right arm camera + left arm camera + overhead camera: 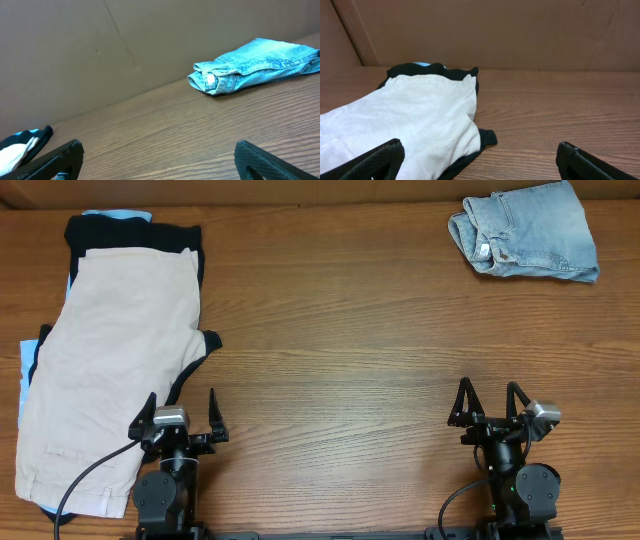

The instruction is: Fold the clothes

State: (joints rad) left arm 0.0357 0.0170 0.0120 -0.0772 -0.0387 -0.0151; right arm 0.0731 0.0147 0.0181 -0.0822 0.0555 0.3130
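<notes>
**Both grippers wide and empty; clothes lie at opposite ends of the table**

The wooden table (330,330) carries two separate lots of clothing. At its far right corner the denim shorts (528,232) lie folded into a compact bundle, waistband toward the table's middle. The right wrist view shows the same bundle (252,65) resting flat on the wood, close to the back wall.

Along the left side sits a loose pile. The beige shorts (110,360) lie spread on top, reaching from the far edge almost to the near edge. A black garment (190,240) lies beneath them and shows around their top and right side. A pale-blue garment (115,216) peeks out at the far end and along the left edge.

The left gripper (181,402) rests at the near edge just beside the beige shorts, its fingers spread apart and grasping nothing. The right gripper (489,390) sits at the near edge well apart from the denim shorts, likewise spread and empty.

A plain brown panel (510,30) rises behind the table.
</notes>
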